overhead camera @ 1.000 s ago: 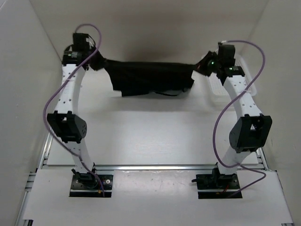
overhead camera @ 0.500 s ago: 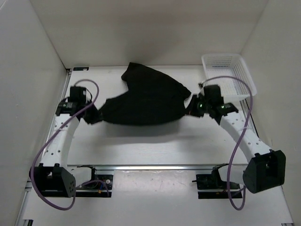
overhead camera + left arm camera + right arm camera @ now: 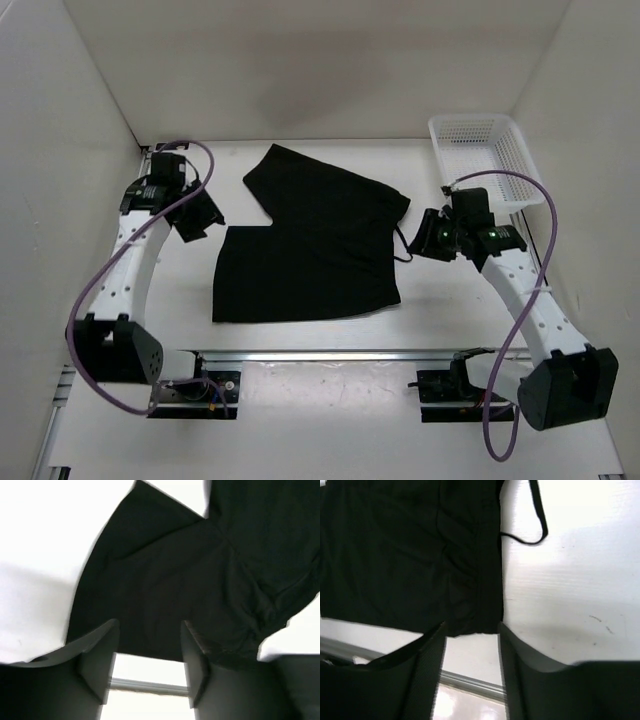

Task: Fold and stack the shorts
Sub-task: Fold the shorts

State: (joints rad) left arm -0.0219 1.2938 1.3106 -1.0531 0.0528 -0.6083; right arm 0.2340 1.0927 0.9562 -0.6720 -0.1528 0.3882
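The black shorts (image 3: 310, 245) lie spread flat on the white table, legs toward the left, with nothing holding them. A thin drawstring (image 3: 405, 252) trails off their right edge. My left gripper (image 3: 197, 217) hovers just off the shorts' left edge, open. In the left wrist view the shorts (image 3: 200, 575) fill the area beyond my left gripper (image 3: 147, 645), whose fingers have only table between them. My right gripper (image 3: 425, 236) sits by the right edge, open. In the right wrist view the waistband (image 3: 487, 580) and drawstring (image 3: 540, 525) lie just past the empty right gripper (image 3: 470, 645).
A white mesh basket (image 3: 527, 155) stands at the back right corner, behind the right arm. White walls close in the table on the left, back and right. A metal rail (image 3: 330, 353) runs along the front edge near the arm bases.
A second ago both grippers held the shorts stretched in the air at the back. They swung them forward, laid them flat, opened and let go.
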